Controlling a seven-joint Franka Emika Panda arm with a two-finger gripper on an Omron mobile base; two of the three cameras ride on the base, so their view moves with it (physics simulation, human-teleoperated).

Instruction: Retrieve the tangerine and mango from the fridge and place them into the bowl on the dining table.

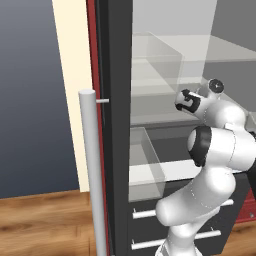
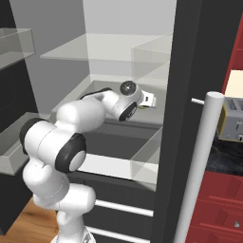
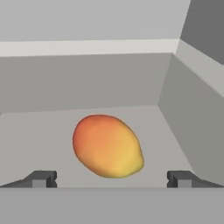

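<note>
The fridge (image 1: 117,150) stands open, and my arm reaches in over a pale translucent shelf (image 2: 109,47). In the hand view a red, orange and yellow mango (image 3: 107,146) lies on the grey shelf floor, a short way ahead and centred between my fingertips. My gripper (image 3: 111,180) is open, its two dark fingertips (image 3: 41,179) wide apart on either side of the mango, not touching it. My hand (image 2: 148,100) points into the fridge's middle level. The tangerine, the bowl and the dining table are out of view.
Long pale bar handles (image 1: 92,175) (image 2: 199,166) stand on the open doors on both sides of my arm. Translucent door bins (image 1: 145,165) flank it. Drawers with pale handles (image 1: 150,214) sit below. A toaster (image 2: 232,123) and red cabinets (image 2: 218,209) lie to the right.
</note>
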